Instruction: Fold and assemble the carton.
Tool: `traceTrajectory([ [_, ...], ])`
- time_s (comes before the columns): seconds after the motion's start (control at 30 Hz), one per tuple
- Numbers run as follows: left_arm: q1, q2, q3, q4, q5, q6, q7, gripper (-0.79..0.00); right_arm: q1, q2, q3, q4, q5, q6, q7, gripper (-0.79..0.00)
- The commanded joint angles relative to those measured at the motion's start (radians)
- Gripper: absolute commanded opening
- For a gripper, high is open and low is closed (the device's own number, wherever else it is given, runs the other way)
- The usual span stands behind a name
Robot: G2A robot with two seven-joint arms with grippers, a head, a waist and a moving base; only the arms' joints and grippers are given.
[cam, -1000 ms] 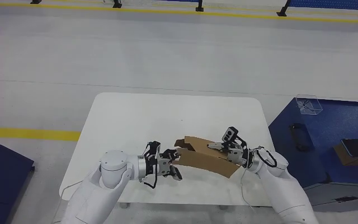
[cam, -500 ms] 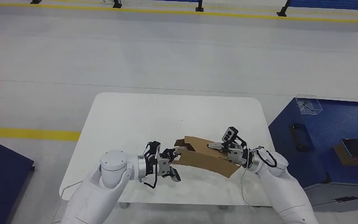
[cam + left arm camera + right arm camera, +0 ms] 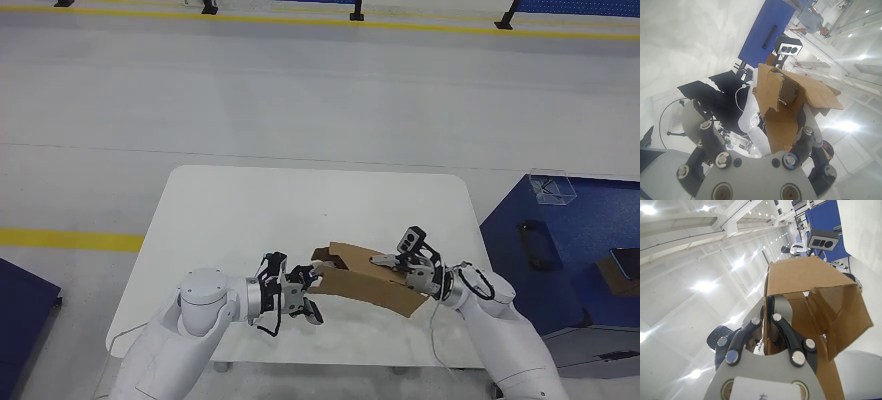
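Barely anything has moved in the last second: carton and arms sit as they did. Over the front part of the white bench the brown carton hangs between both arms, half-opened into a sleeve with nothing inside that I can see. I judge it light, bendy and easily torn, best gripped on a wall edge near a crease. The right gripper has its jaws clamped on a side wall; the left gripper has its jaws apart, an end flap against one finger.
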Motion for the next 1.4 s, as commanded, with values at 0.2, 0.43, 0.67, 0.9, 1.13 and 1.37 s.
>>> traceTrajectory([
  [0.2,0.102,0.041,-0.161,-0.124,0.131,-0.087,0.109,0.000,-0.060,0.011,0.048,-0.098,-0.081,-0.141,-0.049,-0.785],
  [0.43,0.251,0.068,-0.326,-0.379,0.248,-0.267,0.234,0.000,-0.083,0.016,0.028,-0.173,-0.218,-0.187,-0.094,-0.785],
  [0.67,0.296,0.078,-0.290,-0.513,0.385,-0.343,0.184,0.000,-0.062,0.012,-0.039,-0.186,-0.337,-0.220,-0.138,-0.785],
  [0.9,0.180,0.071,-0.167,-0.457,0.454,-0.310,0.120,0.000,-0.052,0.012,-0.070,-0.183,-0.378,-0.233,-0.118,-0.785],
  [1.13,0.128,0.067,-0.137,-0.410,0.457,-0.220,0.127,0.000,-0.048,0.013,-0.061,-0.177,-0.351,-0.251,-0.107,-0.785],
  [1.37,0.110,0.065,-0.119,-0.394,0.428,-0.187,0.118,0.000,-0.053,0.016,-0.052,-0.180,-0.332,-0.263,-0.098,-0.785],
])
